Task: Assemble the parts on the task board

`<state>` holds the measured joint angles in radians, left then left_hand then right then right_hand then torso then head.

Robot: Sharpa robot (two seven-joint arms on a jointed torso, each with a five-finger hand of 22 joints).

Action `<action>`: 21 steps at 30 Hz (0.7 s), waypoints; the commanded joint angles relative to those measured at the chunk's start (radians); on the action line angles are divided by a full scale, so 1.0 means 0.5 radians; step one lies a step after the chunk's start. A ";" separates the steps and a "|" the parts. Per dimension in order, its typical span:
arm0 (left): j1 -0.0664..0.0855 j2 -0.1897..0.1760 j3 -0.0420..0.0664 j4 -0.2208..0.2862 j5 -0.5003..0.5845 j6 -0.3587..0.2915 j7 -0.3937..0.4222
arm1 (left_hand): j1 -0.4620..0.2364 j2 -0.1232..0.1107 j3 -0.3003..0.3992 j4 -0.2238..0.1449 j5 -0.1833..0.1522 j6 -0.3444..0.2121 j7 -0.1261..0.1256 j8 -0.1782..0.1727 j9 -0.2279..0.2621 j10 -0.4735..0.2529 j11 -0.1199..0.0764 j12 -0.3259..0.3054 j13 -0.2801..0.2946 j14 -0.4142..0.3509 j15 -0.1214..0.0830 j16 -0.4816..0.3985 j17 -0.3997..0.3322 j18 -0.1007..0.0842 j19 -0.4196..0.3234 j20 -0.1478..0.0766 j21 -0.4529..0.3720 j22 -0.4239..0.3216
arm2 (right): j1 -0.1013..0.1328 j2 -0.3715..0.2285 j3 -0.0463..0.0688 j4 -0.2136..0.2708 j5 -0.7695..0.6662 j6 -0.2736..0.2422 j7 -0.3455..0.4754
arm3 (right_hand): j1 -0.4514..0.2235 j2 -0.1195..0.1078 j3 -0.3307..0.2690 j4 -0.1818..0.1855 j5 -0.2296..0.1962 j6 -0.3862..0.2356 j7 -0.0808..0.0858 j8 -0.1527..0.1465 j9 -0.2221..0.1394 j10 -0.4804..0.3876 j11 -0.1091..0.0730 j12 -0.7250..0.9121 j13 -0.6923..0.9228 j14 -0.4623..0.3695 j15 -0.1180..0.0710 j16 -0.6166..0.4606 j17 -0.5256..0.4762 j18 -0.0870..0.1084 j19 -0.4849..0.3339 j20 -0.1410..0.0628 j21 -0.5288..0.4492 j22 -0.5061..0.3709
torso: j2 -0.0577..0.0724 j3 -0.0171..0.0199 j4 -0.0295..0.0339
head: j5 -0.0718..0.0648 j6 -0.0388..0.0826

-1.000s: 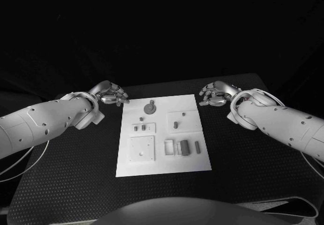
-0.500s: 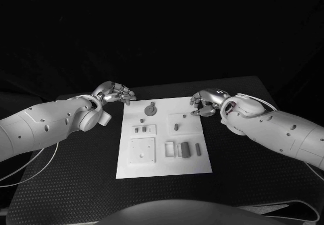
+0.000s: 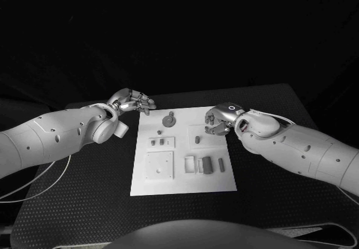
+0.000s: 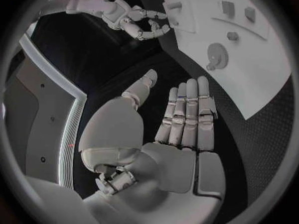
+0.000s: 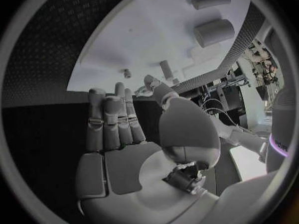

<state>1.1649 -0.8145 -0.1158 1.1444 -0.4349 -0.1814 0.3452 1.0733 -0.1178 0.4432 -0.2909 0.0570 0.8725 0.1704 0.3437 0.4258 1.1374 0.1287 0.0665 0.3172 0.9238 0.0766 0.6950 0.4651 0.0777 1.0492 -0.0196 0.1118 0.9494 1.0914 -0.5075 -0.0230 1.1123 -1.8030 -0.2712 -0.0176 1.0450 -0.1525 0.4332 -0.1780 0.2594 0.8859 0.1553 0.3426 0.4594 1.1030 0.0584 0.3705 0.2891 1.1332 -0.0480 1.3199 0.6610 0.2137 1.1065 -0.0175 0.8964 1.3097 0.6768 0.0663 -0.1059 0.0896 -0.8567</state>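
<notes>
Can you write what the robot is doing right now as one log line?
left hand: open, beside task board | right hand: open, over board's far right | parts: untouched

Parts (image 3: pixel 206 164) on task board (image 3: pixel 183 184), mid-table (image 3: pixel 74 207)

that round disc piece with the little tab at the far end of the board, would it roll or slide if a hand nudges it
The round disc part lies flat on the task board, so it would probably slide, not roll. It looks small, stiff and likely light. Its low profile may make pinching it awkward.

White screw-dotted arms w/ thin cables, silver segmented left hand (image 3: pixel 130 101) & right hand (image 3: pixel 218 120).
</notes>
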 commanded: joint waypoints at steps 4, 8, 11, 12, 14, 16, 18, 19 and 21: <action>0.002 0.010 0.002 0.000 0.028 0.035 0.023 | -0.003 0.028 -0.019 0.001 -0.014 -0.015 0.003 0.006 -0.003 -0.009 0.003 0.006 -0.005 0.019 0.001 -0.016 0.005 -0.012 0.017 -0.001 -0.014 -0.006 | -0.003 0.031 -0.029 -0.045 -0.252 -0.145 -0.139 | -0.042 -0.037 -0.041 0.001 -0.423 0.038 -0.006 0.019 0.010 0.151 -0.014 -0.027 -0.002 0.031 -0.019 0.007 0.008 0.096 0.020 -0.027 0.010 0.025 | 0.001 0.0002 0.001 | 0.002 -0.002; 0.002 0.011 0.002 0.001 0.028 0.042 0.020 | -0.007 0.028 -0.027 0.001 -0.016 -0.017 0.004 0.006 -0.003 -0.010 0.004 0.005 -0.007 0.020 0.001 -0.020 0.008 -0.013 0.019 0.000 -0.017 -0.009 | -0.006 0.046 -0.035 -0.065 -0.276 -0.164 -0.160 | -0.064 -0.039 -0.058 0.006 -0.422 0.047 -0.018 0.021 0.010 0.165 -0.018 -0.034 -0.003 0.039 -0.024 0.007 0.010 0.096 0.026 -0.032 0.010 0.023 | 0.001 0.0005 0.005 | 0.004 -0.004; 0.002 0.013 0.002 -0.001 0.028 0.044 0.017 | -0.009 0.029 -0.032 0.001 -0.016 -0.018 0.005 0.006 -0.003 -0.010 0.004 0.005 -0.009 0.021 0.001 -0.023 0.010 -0.013 0.021 0.000 -0.019 -0.011 | -0.007 0.057 -0.042 -0.073 -0.288 -0.173 -0.165 | -0.081 -0.037 -0.077 0.003 -0.421 0.053 -0.022 0.021 0.011 0.177 -0.022 -0.042 -0.004 0.047 -0.029 0.006 0.011 0.096 0.032 -0.038 0.010 0.023 | 0.002 0.0007 0.003 | 0.010 -0.007; 0.002 0.012 0.002 0.000 0.028 0.044 0.016 | -0.010 0.030 -0.035 0.001 -0.016 -0.019 0.005 0.006 -0.003 -0.010 0.004 0.005 -0.010 0.021 0.001 -0.025 0.010 -0.013 0.022 0.000 -0.020 -0.013 | -0.008 0.062 -0.045 -0.076 -0.288 -0.176 -0.165 | -0.082 -0.037 -0.079 0.002 -0.421 0.053 -0.022 0.021 0.010 0.177 -0.023 -0.043 -0.004 0.047 -0.030 0.006 0.011 0.096 0.032 -0.039 0.010 0.023 | 0.001 -0.0006 0.004 | 0.009 -0.007; 0.002 0.011 0.002 0.001 0.028 0.043 0.014 | -0.011 0.031 -0.038 0.001 -0.016 -0.020 0.005 0.006 -0.003 -0.011 0.004 0.005 -0.011 0.022 0.001 -0.027 0.012 -0.013 0.022 0.000 -0.021 -0.014 | -0.009 0.073 -0.048 -0.084 -0.288 -0.185 -0.166 | -0.083 -0.037 -0.082 0.000 -0.421 0.053 -0.022 0.020 0.010 0.179 -0.023 -0.046 -0.004 0.048 -0.030 0.005 0.011 0.096 0.033 -0.040 0.010 0.022 | 0.002 -0.0012 0.004 | 0.009 -0.006; 0.002 0.012 0.002 0.000 0.028 0.043 0.012 | -0.011 0.031 -0.041 0.000 -0.016 -0.022 0.006 0.006 -0.004 -0.011 0.004 0.005 -0.012 0.022 0.001 -0.028 0.013 -0.013 0.023 -0.001 -0.022 -0.016 | -0.009 0.079 -0.049 -0.088 -0.288 -0.180 -0.166 | -0.084 -0.036 -0.085 -0.002 -0.421 0.053 -0.022 0.019 0.009 0.179 -0.023 -0.048 -0.005 0.048 -0.030 0.004 0.011 0.096 0.034 -0.041 0.009 0.022 | 0.003 -0.0001 0.005 | 0.012 -0.006; 0.002 0.013 0.002 0.002 0.028 0.044 0.011 | -0.011 0.032 -0.043 0.000 -0.016 -0.023 0.006 0.005 -0.004 -0.011 0.004 0.005 -0.013 0.022 0.001 -0.030 0.014 -0.013 0.024 -0.001 -0.023 -0.017 | -0.009 0.083 -0.049 -0.096 -0.286 -0.176 -0.162 | -0.084 -0.032 -0.086 -0.004 -0.421 0.054 -0.022 0.019 0.009 0.181 -0.024 -0.051 -0.005 0.049 -0.031 0.003 0.011 0.096 0.035 -0.043 0.009 0.022 | 0.002 0.0017 0.003 | 0.014 -0.006; 0.002 0.012 0.002 0.004 0.028 0.045 0.010 | -0.011 0.033 -0.043 0.000 -0.016 -0.023 0.006 0.005 -0.004 -0.011 0.004 0.005 -0.013 0.023 0.001 -0.030 0.014 -0.013 0.024 -0.001 -0.024 -0.017 | -0.010 0.085 -0.050 -0.101 -0.280 -0.173 -0.159 | -0.084 -0.029 -0.087 -0.005 -0.421 0.054 -0.023 0.019 0.009 0.183 -0.024 -0.052 -0.005 0.050 -0.031 0.002 0.011 0.096 0.035 -0.044 0.008 0.022 | 0.002 0.0012 0.004 | 0.014 -0.007; 0.002 0.011 0.002 0.008 0.028 0.046 0.007 | -0.011 0.033 -0.045 0.000 -0.016 -0.024 0.006 0.005 -0.004 -0.011 0.004 0.005 -0.014 0.023 0.001 -0.031 0.015 -0.013 0.024 -0.001 -0.025 -0.018 | -0.010 0.091 -0.050 -0.116 -0.254 -0.165 -0.146 | -0.080 -0.016 -0.089 -0.011 -0.421 0.056 -0.023 0.018 0.009 0.186 -0.024 -0.057 -0.006 0.051 -0.032 0.000 0.012 0.096 0.037 -0.046 0.008 0.021 | 0.003 -0.0001 0.004 | 0.014 -0.009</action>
<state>1.1650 -0.8106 -0.1157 1.1448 -0.4297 -0.1738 0.3435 1.0657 -0.1103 0.4273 -0.2915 0.0531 0.8692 0.1741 0.3437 0.4256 1.1374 0.1286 0.0665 0.3115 0.9307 0.0767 0.6843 0.4715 0.0698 1.0565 -0.0198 0.1054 0.9409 1.0871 -0.4635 -0.0478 1.0578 -1.9216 -0.3476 -0.0886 1.0068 -0.1643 0.3919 -0.1836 0.0503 0.9104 0.1427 0.3492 0.4634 1.1301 0.0503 0.3471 0.2871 1.1576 -0.0557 1.3197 0.6653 0.1994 1.1254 -0.0306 0.8988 1.3097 0.6779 0.0665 -0.1042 0.0961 -0.8601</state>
